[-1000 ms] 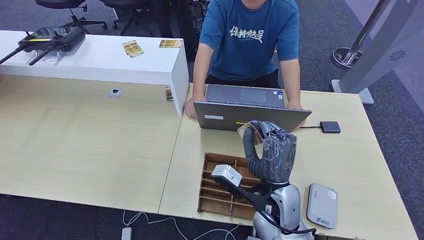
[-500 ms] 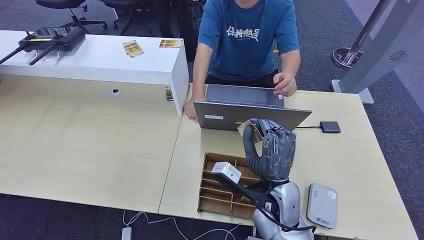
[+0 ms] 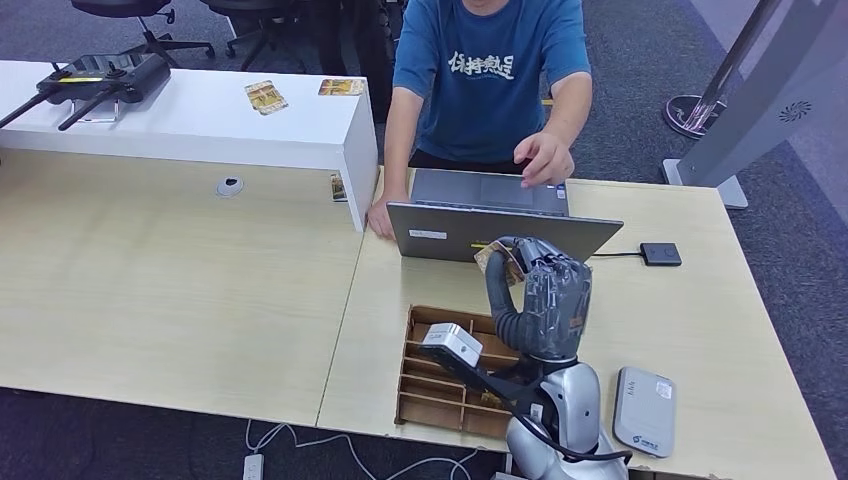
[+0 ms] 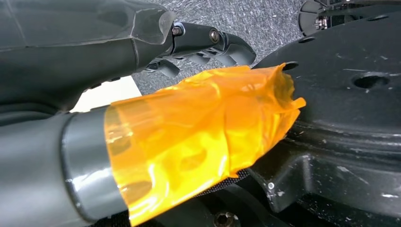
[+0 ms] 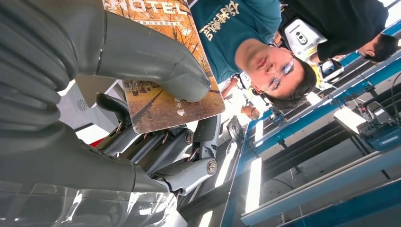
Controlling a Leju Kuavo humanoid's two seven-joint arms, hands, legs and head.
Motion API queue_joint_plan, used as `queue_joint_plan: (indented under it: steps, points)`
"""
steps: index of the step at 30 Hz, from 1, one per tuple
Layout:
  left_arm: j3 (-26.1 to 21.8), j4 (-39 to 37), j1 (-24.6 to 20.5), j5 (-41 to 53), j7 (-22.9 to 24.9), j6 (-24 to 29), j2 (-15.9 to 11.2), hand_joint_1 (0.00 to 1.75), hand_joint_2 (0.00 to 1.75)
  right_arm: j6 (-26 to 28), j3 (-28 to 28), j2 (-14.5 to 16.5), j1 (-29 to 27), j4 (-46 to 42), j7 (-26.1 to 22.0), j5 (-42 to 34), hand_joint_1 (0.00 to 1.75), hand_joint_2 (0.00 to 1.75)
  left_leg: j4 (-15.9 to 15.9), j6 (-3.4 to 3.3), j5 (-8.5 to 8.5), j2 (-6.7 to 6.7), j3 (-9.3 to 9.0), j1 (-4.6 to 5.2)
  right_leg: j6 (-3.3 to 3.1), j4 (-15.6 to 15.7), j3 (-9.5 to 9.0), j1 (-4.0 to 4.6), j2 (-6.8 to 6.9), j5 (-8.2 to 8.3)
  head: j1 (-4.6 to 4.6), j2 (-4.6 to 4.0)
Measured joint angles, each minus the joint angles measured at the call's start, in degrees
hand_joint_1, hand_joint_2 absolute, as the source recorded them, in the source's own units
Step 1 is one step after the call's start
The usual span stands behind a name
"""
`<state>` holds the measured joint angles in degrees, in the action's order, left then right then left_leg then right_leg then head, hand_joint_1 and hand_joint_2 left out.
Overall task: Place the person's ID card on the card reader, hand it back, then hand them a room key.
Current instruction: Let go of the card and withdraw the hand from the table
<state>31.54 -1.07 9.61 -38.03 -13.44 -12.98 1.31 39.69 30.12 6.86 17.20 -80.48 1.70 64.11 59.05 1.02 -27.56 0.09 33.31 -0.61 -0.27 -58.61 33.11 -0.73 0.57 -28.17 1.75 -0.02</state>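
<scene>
While pinched, room key (image 5: 163, 71) ("HOTEL")

Office reception corner, desks standing on carpet

Two pale wooden tabletops (image 3: 150, 290) are sitting edge to edge on grey carpet (image 3: 790, 250); a white raised counter (image 3: 200, 120) is running along the back, black swivel chairs (image 3: 140, 20) waiting behind.

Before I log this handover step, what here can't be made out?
- Room key card: its far face, and the part under the right hand's thumb, right wrist view.
- Cardboard tray: near compartments hidden by the right arm, head view.
- Left hand: fingers partly hidden behind orange tape, left wrist view.
</scene>
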Motion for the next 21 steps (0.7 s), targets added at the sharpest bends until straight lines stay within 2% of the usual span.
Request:
queue_joint_plan:
  steps: [12,14,16,18,21]
  points:
    - [0.00,0.00,0.00,0.05,0.00,0.00,0.00,0.00,0.00,-0.05,0.00,0.01,0.13,0.00,0.09,0.09,1.70,1.75,0.00,0.00,0.00,0.00,0.01,0.00,0.00,0.00,0.00,0.00,0.00,0.00,0.00,0.00]
    - [0.24,0.00,-0.05,1.31,-0.03,0.03,-0.13,0.00,0.00,-1.71,-0.01,0.01,1.35,0.55,2.65,2.64,1.68,1.75,0.00,0.01,0.01,0.02,0.07,0.00,-0.04,-0.02,0.04,0.00,-0.02,0.04,0.00,0.00]
    - [1.27,0.00,-0.46,4.40,0.06,-0.43,-1.01,0.00,0.00,-5.40,-0.20,0.06,6.98,4.37,8.56,7.80,1.69,1.75,0.00,0.07,0.10,0.12,0.18,0.00,-0.11,-0.07,0.22,0.00,-0.13,0.19,0.01,0.00]
    - [2.49,0.00,-1.30,6.96,0.53,-1.59,-2.33,0.00,0.00,-7.26,-1.13,0.34,16.27,11.64,12.31,9.83,1.69,1.75,0.00,0.08,0.33,0.18,0.32,0.00,-0.13,-0.10,0.43,0.01,-0.16,0.39,0.01,0.00]
    - [3.09,0.00,-2.02,8.08,0.92,-2.50,-3.37,0.00,0.00,-5.57,-3.11,1.16,26.73,21.15,11.75,8.54,1.69,1.75,0.00,0.06,0.53,0.06,0.38,-0.03,-0.13,-0.10,0.45,0.01,-0.02,0.49,-0.02,0.00]
